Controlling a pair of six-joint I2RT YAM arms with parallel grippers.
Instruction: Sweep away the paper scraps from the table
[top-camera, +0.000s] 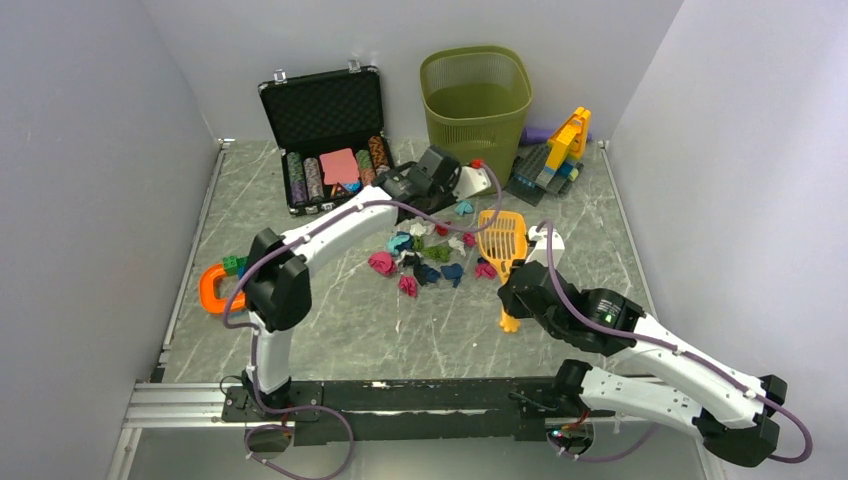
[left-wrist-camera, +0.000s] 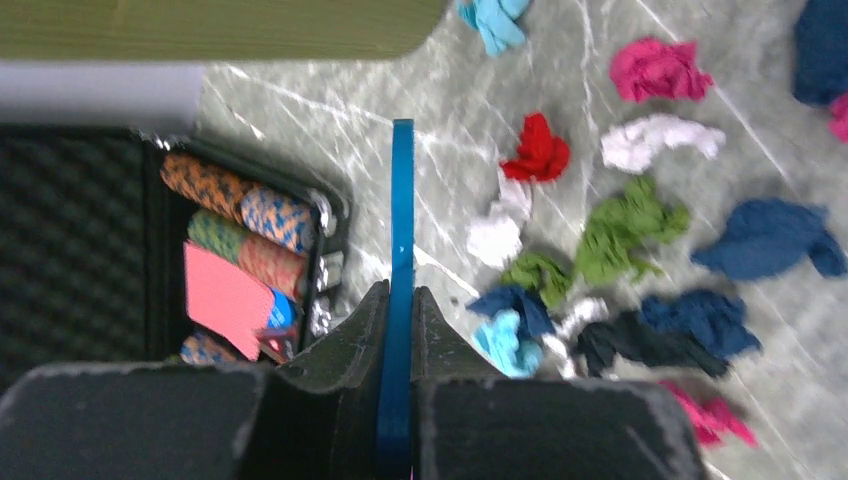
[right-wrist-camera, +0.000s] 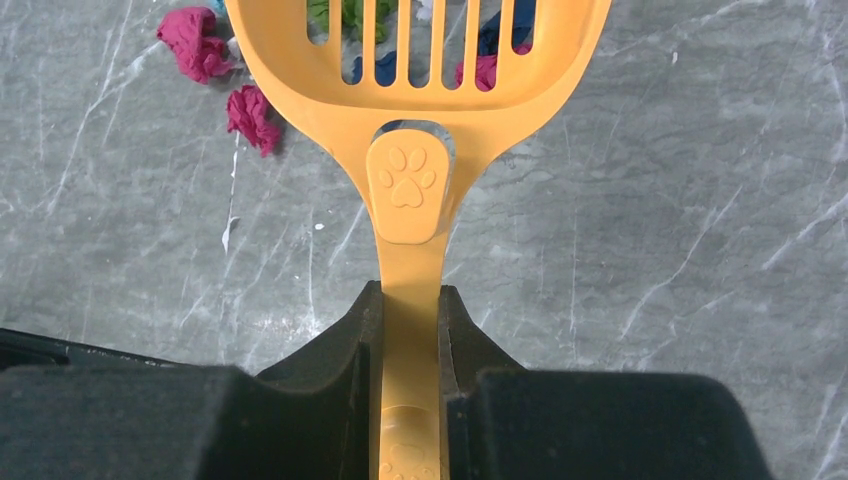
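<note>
The paper scraps (top-camera: 430, 258) lie in a loose cluster mid-table, in pink, navy, teal, green and white. The left wrist view shows them to the right of my left gripper (left-wrist-camera: 402, 295), among them a red wad (left-wrist-camera: 538, 150) and a green one (left-wrist-camera: 625, 225). That gripper (top-camera: 447, 175) hovers behind the cluster, shut on a thin blue flat strip (left-wrist-camera: 402, 220) seen edge-on. My right gripper (right-wrist-camera: 410, 295) is shut on the handle of an orange slotted scoop (right-wrist-camera: 415, 70). The scoop (top-camera: 500, 242) lies at the cluster's right edge, with pink scraps (right-wrist-camera: 195, 40) to its left.
An open black case of poker chips (top-camera: 325, 130) stands at the back left, and a green mesh basket (top-camera: 476, 95) behind the scraps. Toy bricks (top-camera: 555, 155) sit at the back right. An orange ring toy (top-camera: 212, 290) lies by the table's (top-camera: 390, 335) left rail.
</note>
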